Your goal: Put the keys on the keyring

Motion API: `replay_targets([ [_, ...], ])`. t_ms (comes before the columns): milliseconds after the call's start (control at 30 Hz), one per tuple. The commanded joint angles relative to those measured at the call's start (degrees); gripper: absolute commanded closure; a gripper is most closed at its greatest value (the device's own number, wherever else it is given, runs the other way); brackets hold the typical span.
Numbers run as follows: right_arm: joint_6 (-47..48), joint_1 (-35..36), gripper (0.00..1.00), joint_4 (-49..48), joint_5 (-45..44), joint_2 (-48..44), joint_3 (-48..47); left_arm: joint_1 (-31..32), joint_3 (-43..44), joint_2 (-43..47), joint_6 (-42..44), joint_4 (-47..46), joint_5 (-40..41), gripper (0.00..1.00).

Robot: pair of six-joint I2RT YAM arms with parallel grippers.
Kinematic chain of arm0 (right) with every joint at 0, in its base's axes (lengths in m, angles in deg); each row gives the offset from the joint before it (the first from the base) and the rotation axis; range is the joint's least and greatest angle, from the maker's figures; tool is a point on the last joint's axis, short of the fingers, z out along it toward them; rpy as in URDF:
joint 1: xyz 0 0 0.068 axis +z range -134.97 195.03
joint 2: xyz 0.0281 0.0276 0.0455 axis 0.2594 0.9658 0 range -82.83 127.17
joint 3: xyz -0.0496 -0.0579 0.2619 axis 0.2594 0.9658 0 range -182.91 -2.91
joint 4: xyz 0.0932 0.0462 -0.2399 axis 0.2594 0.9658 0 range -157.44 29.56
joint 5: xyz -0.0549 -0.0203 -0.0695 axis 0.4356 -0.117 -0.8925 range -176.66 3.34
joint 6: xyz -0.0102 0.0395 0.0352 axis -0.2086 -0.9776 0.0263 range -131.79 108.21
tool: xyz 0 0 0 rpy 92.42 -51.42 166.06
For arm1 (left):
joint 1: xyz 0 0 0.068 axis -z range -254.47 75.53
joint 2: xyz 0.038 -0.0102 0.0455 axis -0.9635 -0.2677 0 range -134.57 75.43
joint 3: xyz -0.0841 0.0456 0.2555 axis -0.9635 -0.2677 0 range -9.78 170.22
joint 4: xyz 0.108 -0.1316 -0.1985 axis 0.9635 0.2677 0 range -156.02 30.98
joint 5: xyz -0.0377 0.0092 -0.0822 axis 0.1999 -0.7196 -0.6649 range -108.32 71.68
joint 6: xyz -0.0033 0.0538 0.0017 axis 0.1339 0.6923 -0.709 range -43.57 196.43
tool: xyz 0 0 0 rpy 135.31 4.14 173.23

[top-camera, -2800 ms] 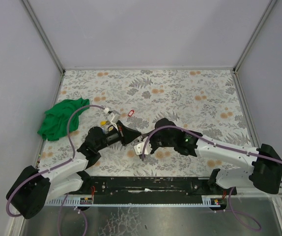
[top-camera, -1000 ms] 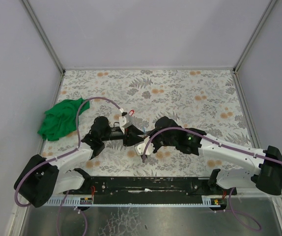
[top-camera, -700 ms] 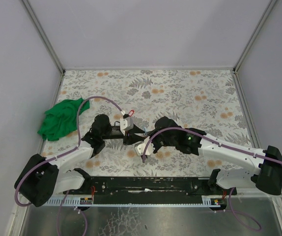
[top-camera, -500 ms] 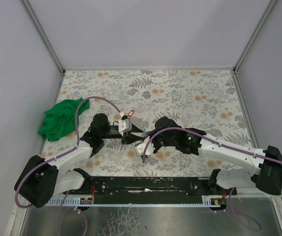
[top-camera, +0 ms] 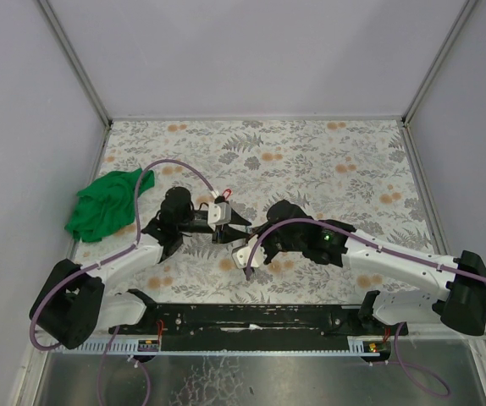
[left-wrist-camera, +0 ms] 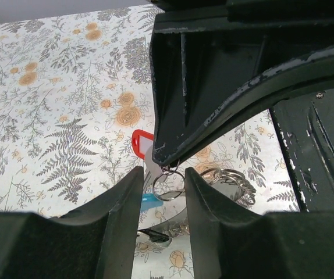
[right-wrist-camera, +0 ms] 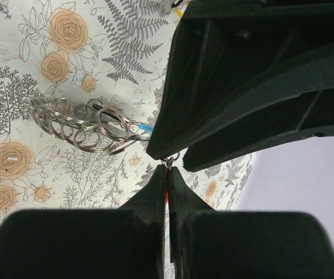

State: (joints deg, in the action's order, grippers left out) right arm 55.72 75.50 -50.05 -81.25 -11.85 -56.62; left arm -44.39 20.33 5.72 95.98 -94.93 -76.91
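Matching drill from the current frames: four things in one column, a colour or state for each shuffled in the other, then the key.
Things
1. cloth
2. right gripper
3. ring bunch
4. arm cables

Colour or state
A. purple
B. fingers pressed shut
C. silver, bunched together
D. green, crumpled

Pairs: 1-D, 2-B, 3-C, 4-A
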Motion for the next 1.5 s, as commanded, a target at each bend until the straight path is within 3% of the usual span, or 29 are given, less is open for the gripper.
replay_targets([
  [0, 0.6, 0.4, 1.0, -1.1, 1.1, -0.5, -3.4, -0.3, 1.9, -0.5, 3.2, 2.7, -2.0, 0.67],
  [700, 2.3, 0.4, 1.0, -2.1, -3.0, -3.2, -2.6, -0.4, 7.0, -2.8, 9.5, 16.2, -5.8, 0.79],
  [933, 2.4, 0.5, 1.0, -1.9, -3.5, -3.0, -2.6, -0.5, 9.0, -3.4, 10.7, 20.1, -6.8, 0.99],
  [1000, 2.1, 0.4, 1.0, -1.7, -3.7, -3.2, -2.4, -0.5, 9.0, -3.3, 10.4, 20.2, -6.0, 1.0],
  [1267, -1.1, 0.4, 1.0, -7.5, -8.2, -6.1, 4.4, -1.1, 6.0, -2.9, -0.2, 11.0, 0.3, 1.0],
  [1467, -4.0, 0.4, 1.0, -13.0, -7.7, -6.1, 10.0, -1.2, 1.8, -1.6, -12.1, -2.2, 8.1, 1.0],
])
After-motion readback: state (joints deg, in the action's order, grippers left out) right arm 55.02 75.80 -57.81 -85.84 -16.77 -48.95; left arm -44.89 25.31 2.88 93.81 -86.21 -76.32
